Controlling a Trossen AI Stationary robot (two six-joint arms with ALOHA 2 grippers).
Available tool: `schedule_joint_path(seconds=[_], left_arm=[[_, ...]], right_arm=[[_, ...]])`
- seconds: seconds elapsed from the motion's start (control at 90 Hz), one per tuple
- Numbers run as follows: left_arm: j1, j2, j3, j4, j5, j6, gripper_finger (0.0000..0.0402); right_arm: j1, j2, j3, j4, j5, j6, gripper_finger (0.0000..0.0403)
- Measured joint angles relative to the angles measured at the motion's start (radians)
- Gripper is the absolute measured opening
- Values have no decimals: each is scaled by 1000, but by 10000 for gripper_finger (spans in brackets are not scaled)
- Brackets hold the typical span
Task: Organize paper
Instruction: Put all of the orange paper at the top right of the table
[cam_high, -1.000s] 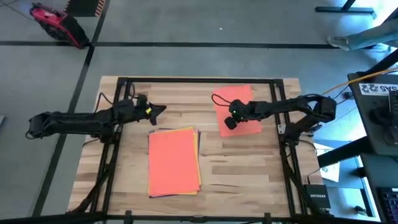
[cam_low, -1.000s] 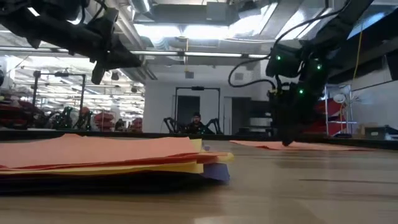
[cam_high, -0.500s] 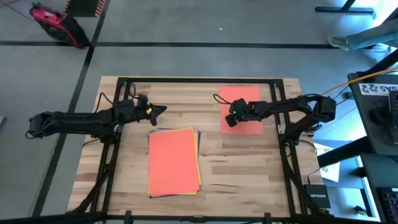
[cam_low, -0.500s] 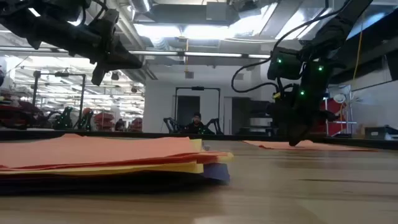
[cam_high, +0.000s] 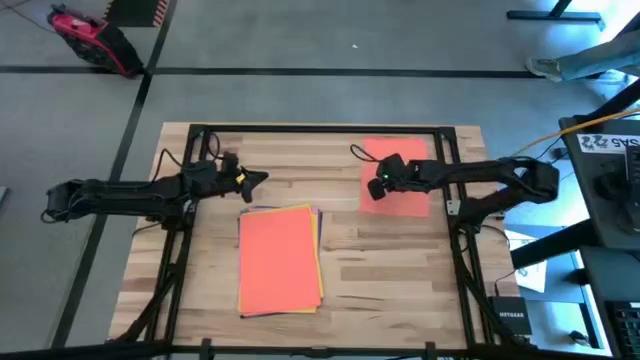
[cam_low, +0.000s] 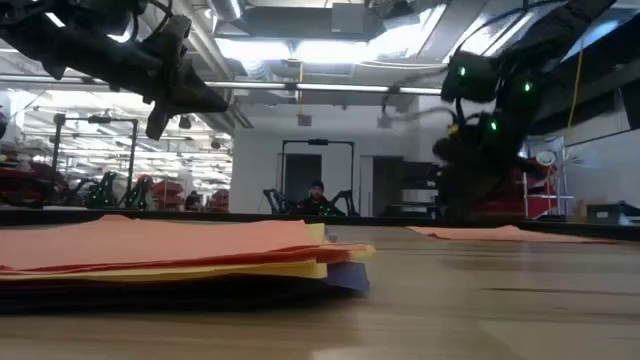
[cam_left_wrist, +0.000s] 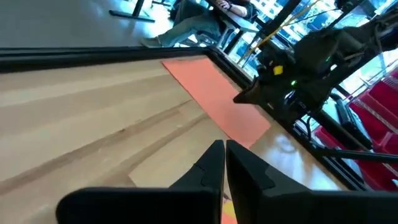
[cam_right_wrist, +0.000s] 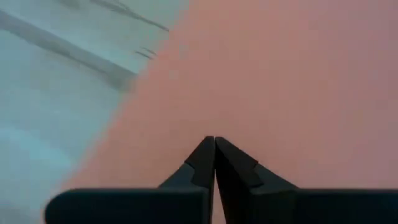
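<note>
High view: a red sheet (cam_high: 398, 178) lies flat just below the lifted right claw (cam_high: 376, 189), fingers closed on nothing, having slid it.

1. Pale planked wood on the table (cam_high: 380, 262), smooth, with visible grain and a faint sheen.
2. Matt coloured paper in the stack (cam_high: 279, 258), orange-red on top.
3. Same matt paper in the single orange-red sheet (cam_high: 405, 203).
4. Dark, smooth, hard-looking finish on the left gripper (cam_left_wrist: 224, 147) and right gripper (cam_right_wrist: 214, 142).

table (cam_high: 380, 262) (wood) | paper stack (cam_high: 279, 259) centre | orange-red sheet (cam_high: 398, 187) far right
</note>
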Motion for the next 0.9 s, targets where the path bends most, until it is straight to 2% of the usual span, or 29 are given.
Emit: schedule_joint_path(seconds=[0.122, 0.178, 0.311, 0.489, 0.589, 0.733, 0.9], left_arm=[[0, 0, 0, -3, 4, -2, 0], [0, 0, 0, -16, 4, -4, 0], [0, 0, 0, -62, 10, -47, 0], [0, 0, 0, -64, 98, -44, 0], [0, 0, 0, -87, 158, -29, 0], [0, 0, -1, -115, 175, -23, 0], [0, -1, -1, -87, 177, -13, 0]], right_arm=[[11, -16, 2, 233, -266, 31, 10], [29, 0, 3, 318, -317, 71, 21], [73, 61, 21, 404, -353, 161, 58], [133, 197, 133, 426, -415, 144, 82], [165, 289, 219, 425, -453, 73, 67], [214, 433, 360, 413, -454, -104, 11], [253, 591, 526, 360, -432, -280, 5]])
